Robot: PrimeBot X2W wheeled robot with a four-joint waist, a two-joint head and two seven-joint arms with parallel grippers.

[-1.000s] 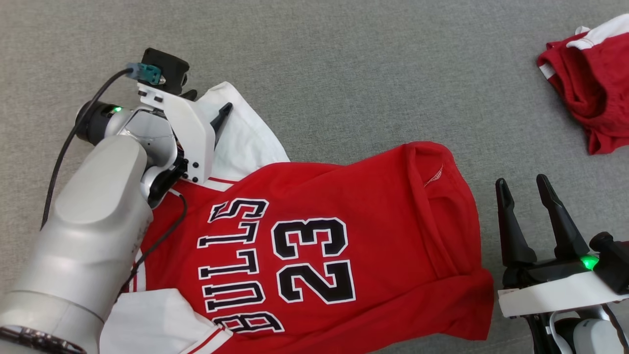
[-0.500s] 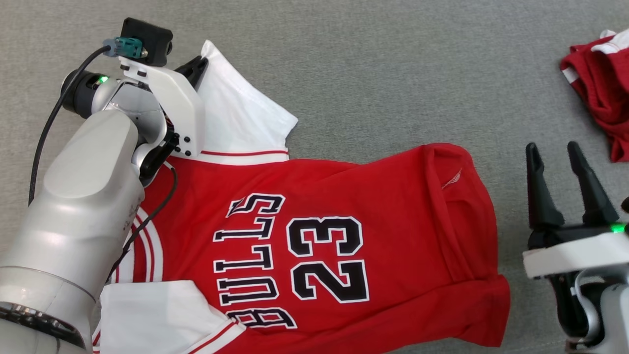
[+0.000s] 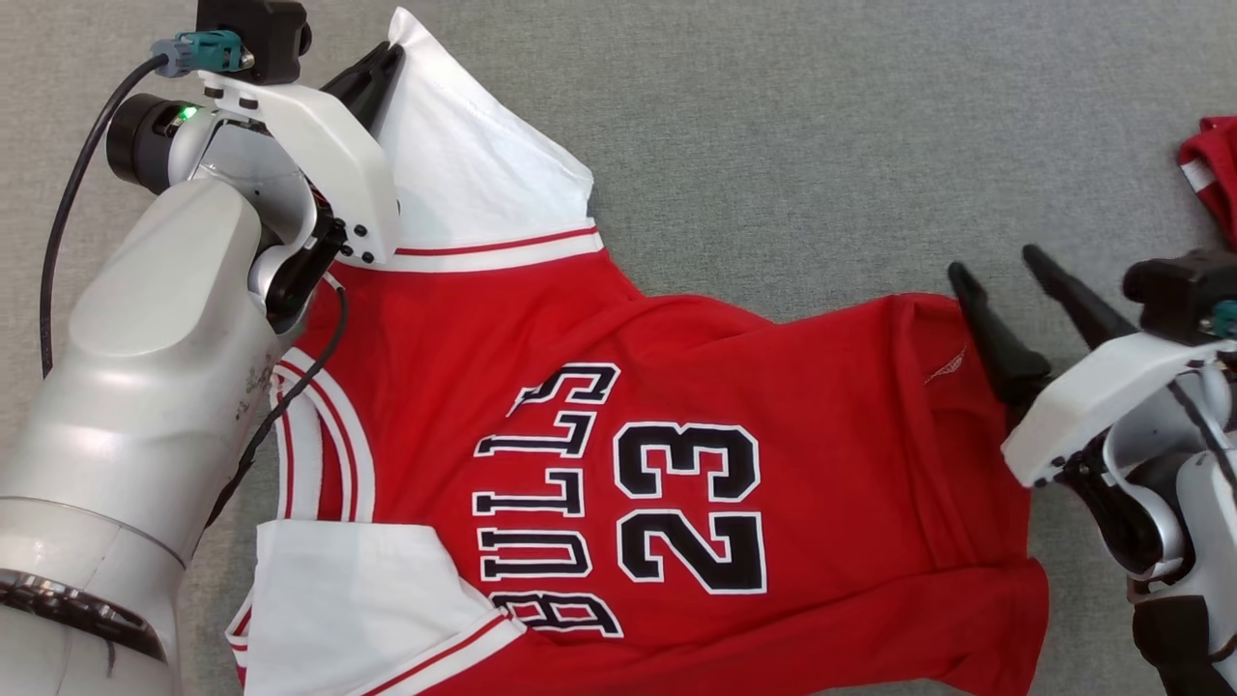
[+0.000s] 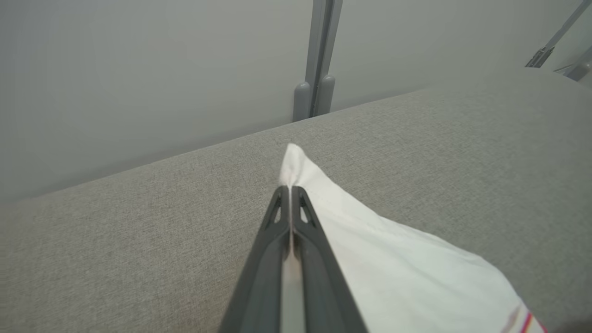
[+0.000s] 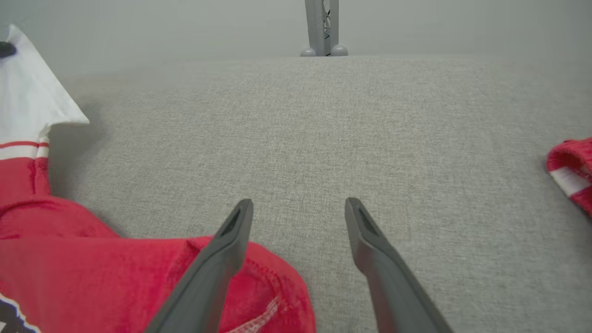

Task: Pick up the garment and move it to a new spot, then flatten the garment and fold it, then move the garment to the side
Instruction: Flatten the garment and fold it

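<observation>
Step in hand, as judged: flattening. The jersey is laid print-up on the grey surface, mid head view, with the collar toward the left arm and the hem toward the right arm.

The left gripper is clamped tight on the tip of the far sleeve, which is pulled to a taut point away from the body.

The right gripper is spread wide with nothing held. One finger is placed over the far hem corner, the other over bare surface. Contact with the cloth cannot be told.

The near sleeve is folded in over the body, and the hem edge is creased.

Next move, as judged: the right gripper is to be lowered onto the hem corner and closed, then both far corners tensioned apart.

Risk: too little cloth may be caught, and the corner slipped.

The red cloth, well apart at the right, is to be left alone.
</observation>
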